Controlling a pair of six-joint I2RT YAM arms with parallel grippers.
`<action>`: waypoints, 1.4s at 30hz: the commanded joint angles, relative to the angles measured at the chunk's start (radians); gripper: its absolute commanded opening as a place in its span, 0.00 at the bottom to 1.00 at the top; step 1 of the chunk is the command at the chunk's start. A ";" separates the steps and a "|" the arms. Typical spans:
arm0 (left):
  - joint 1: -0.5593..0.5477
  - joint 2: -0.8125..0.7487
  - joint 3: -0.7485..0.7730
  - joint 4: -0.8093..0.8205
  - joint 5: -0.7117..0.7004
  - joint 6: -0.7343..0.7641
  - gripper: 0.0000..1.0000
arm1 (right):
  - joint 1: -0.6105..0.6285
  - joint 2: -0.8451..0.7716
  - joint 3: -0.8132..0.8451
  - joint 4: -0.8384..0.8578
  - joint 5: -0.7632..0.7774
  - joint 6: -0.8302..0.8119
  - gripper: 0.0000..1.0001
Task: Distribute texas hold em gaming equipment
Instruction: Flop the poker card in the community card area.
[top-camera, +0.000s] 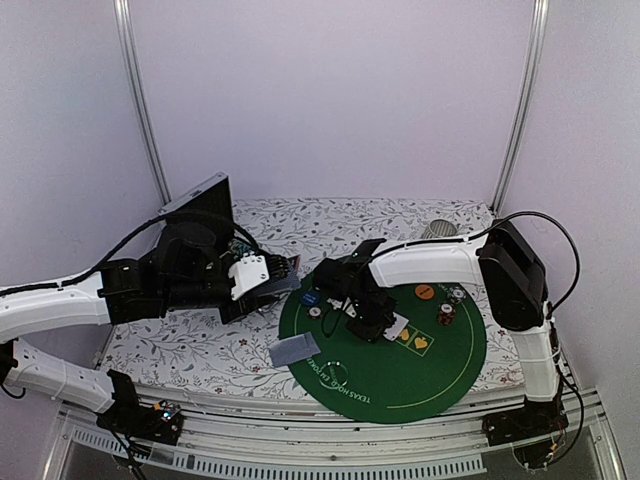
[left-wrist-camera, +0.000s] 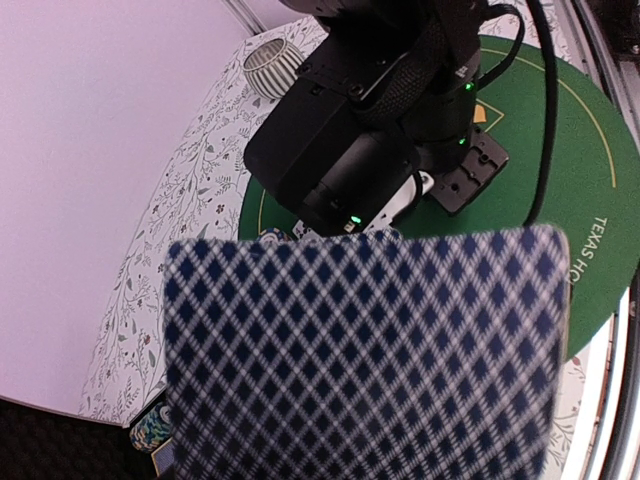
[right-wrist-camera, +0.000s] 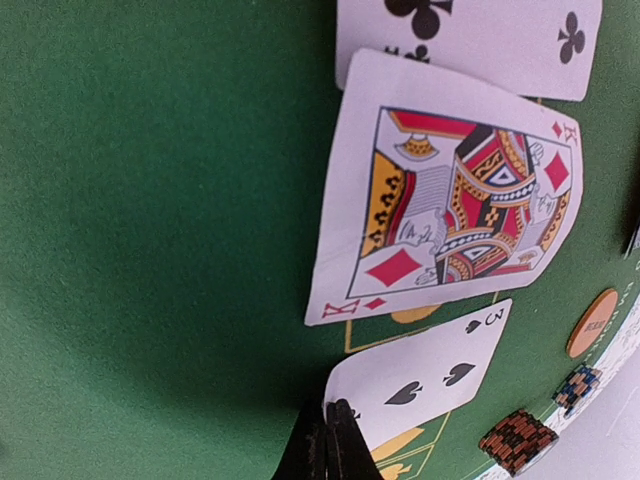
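Observation:
My left gripper (top-camera: 272, 278) is beside the green felt mat (top-camera: 450, 375) and holds grey-blue-backed playing cards. One diamond-patterned card back (left-wrist-camera: 365, 355) fills the lower left wrist view and hides the fingers. My right gripper (right-wrist-camera: 335, 445) is low over the mat, its fingers pressed together on a corner of the three of spades (right-wrist-camera: 430, 375). A king of diamonds (right-wrist-camera: 450, 200) and a clubs card (right-wrist-camera: 480, 30) lie face up beyond it. Two face-down cards lie at the mat's left edge. Chip stacks (top-camera: 446, 314), an orange disc (top-camera: 424, 291) and a blue disc (top-camera: 310, 298) sit on the mat.
The ribbed grey cup (top-camera: 438, 230) stands at the back right, off the mat. The open aluminium case (top-camera: 200, 205) stands at the back left behind my left arm. My right arm's black wrist (left-wrist-camera: 345, 150) is close in front of the left gripper. The floral tablecloth (top-camera: 180, 345) surrounds the mat.

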 joint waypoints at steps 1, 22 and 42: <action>0.011 -0.009 -0.006 0.018 0.006 0.004 0.43 | -0.003 0.028 0.020 -0.050 -0.042 0.034 0.02; 0.011 -0.011 -0.006 0.016 0.006 0.004 0.43 | -0.004 0.050 0.076 -0.014 -0.065 0.020 0.32; 0.011 -0.014 -0.005 0.015 0.008 0.005 0.43 | -0.036 -0.300 -0.016 0.227 -0.125 -0.017 0.99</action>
